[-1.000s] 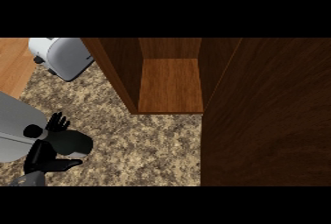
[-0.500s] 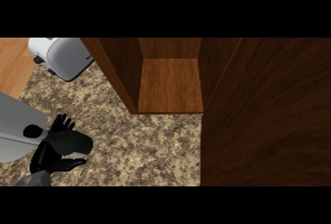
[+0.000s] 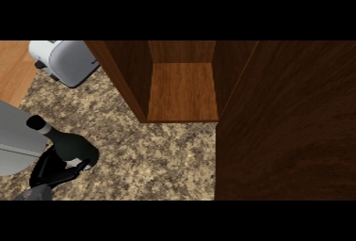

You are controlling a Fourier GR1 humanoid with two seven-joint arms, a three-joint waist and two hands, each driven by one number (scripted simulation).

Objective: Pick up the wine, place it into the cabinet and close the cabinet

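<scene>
One left hand (image 3: 59, 169) is showing at lower left, fingers curling round the one wine bottle (image 3: 66, 145), which is tilting over the granite counter (image 3: 146, 155). One open cabinet (image 3: 182, 89) is sitting upper center; one toaster (image 3: 64, 60) upper left.

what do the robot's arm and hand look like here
Only the left arm shows: a smooth light grey forearm with a faint seam line, ending in a glossy black left hand with slim jointed fingers. No cables or markings are visible. The right hand is out of view.
</scene>
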